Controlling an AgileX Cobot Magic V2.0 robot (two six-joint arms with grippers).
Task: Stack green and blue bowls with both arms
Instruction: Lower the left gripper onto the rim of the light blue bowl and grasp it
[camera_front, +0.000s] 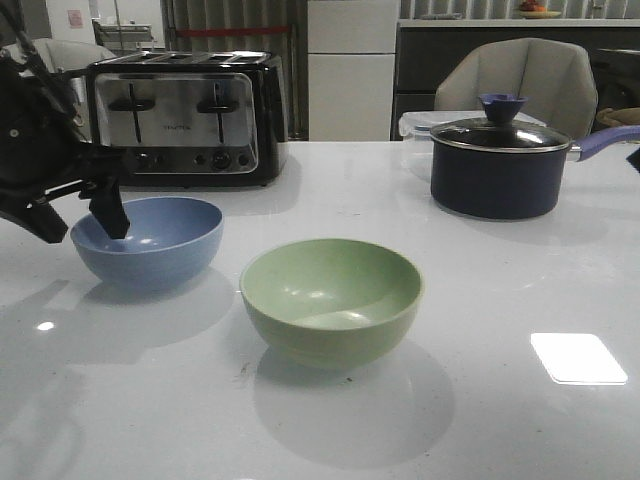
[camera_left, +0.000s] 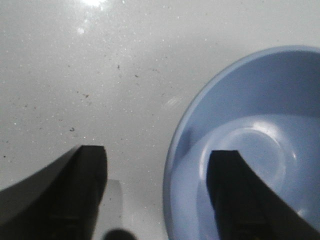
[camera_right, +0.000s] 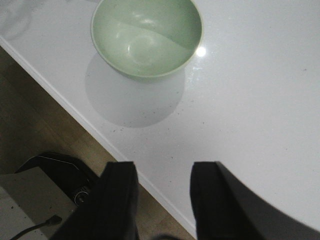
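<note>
The blue bowl (camera_front: 150, 240) stands on the white table at the left. The green bowl (camera_front: 332, 298) stands beside it, near the middle, apart from it. My left gripper (camera_front: 80, 228) is open and straddles the blue bowl's left rim. In the left wrist view (camera_left: 157, 152) one finger (camera_left: 240, 195) is inside the blue bowl (camera_left: 260, 100) and the other finger (camera_left: 75, 190) is outside over the table. My right gripper (camera_right: 162, 167) is open and empty. It hangs over the table's front edge, well short of the green bowl (camera_right: 147, 37).
A chrome toaster (camera_front: 185, 115) stands at the back left. A dark navy lidded saucepan (camera_front: 497, 165) stands at the back right, with a clear container behind it. The table's front edge (camera_right: 90, 127) has wooden floor and a black device (camera_right: 60, 172) below it.
</note>
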